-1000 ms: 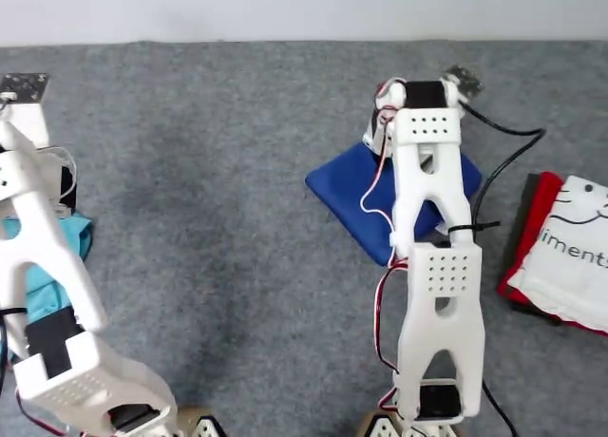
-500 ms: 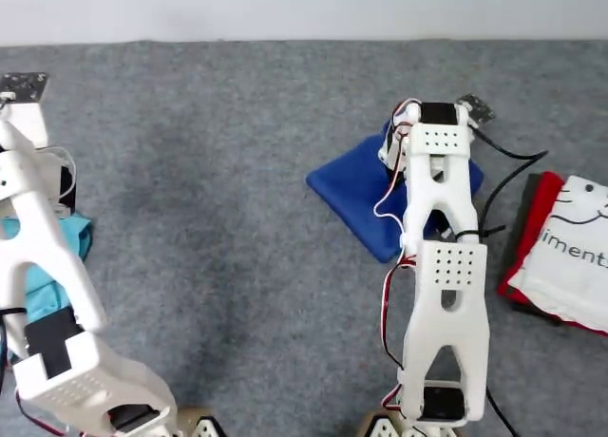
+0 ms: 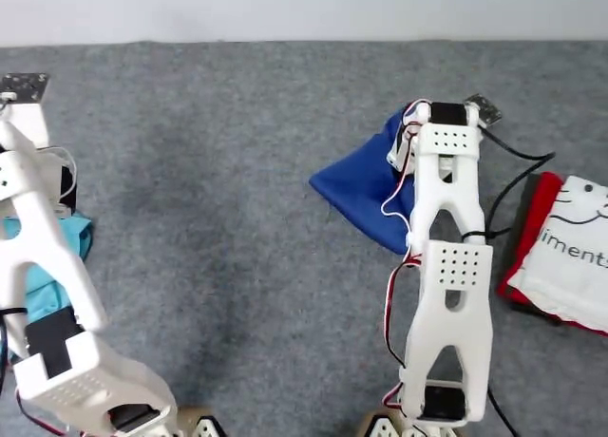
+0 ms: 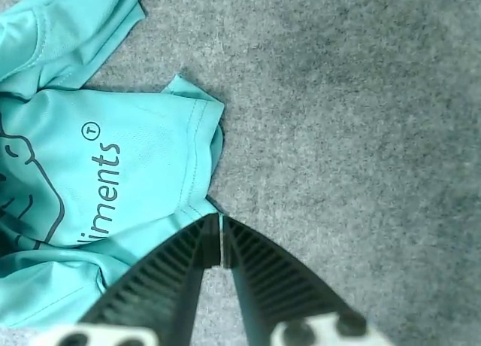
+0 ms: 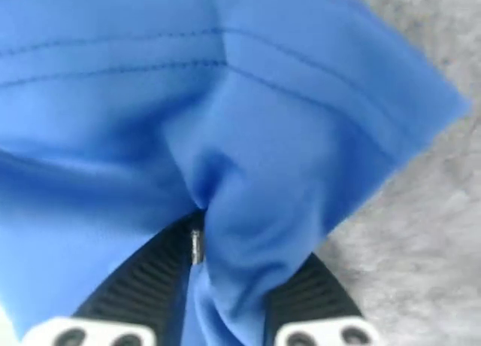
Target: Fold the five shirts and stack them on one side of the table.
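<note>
A folded blue shirt (image 3: 359, 192) lies on the grey table right of centre, its far edge lifted. My right gripper (image 5: 197, 244) is shut on a bunched fold of the blue shirt (image 5: 225, 120); in the high view that arm (image 3: 445, 218) covers the shirt's right part. A teal shirt (image 4: 90, 165) with dark print lies crumpled at the table's left edge (image 3: 43, 266). My left gripper (image 4: 222, 244) hangs shut well above the table beside the teal shirt's hem, holding nothing. A stack with a white printed shirt (image 3: 568, 252) over a red one (image 3: 537, 209) sits at the right.
The grey felt table (image 3: 209, 171) has free room across its middle and back. A dark layer (image 3: 522, 218) shows under the red shirt. A black cable (image 3: 513, 157) runs from the right arm toward the stack. A white wall borders the far edge.
The right arm has shifted to the right and slightly nearer, dragging the blue shirt with it and lifting its far edge. The left arm has not moved.
</note>
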Tool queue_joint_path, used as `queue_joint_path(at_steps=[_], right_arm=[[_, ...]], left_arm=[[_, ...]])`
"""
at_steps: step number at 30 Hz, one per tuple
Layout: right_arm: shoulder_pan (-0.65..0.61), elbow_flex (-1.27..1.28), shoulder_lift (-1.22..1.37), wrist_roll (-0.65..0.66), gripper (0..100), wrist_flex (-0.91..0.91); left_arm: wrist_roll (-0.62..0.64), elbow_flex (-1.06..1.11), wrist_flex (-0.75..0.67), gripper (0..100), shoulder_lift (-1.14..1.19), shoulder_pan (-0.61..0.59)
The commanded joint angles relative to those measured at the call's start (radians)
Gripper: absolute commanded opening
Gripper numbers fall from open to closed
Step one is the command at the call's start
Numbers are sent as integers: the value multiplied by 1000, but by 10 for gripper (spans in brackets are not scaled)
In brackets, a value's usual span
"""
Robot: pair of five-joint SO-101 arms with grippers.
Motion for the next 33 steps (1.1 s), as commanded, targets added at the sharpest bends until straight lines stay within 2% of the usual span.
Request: queue_joint_path(at_steps=[1, 5, 9, 16, 23, 33], right_arm=[[10, -69, -64, 138, 9, 130], [48, -68, -182, 339, 9, 131], [76, -21, -334, 431, 8, 131], [154, 287, -704, 574, 8, 131], [334, 523, -998, 799, 8, 128], [530, 563, -998, 1079, 8, 81]], left_arm=[[-3, -10, 5, 15, -17, -2], [-3, -10, 5, 15, -17, -2], [-3, -10, 6, 15, -17, -3], [-3, -12, 6, 15, -17, -3], [-3, -12, 3, 15, -17, -2], [-3, -12, 2, 15, -17, 2]])
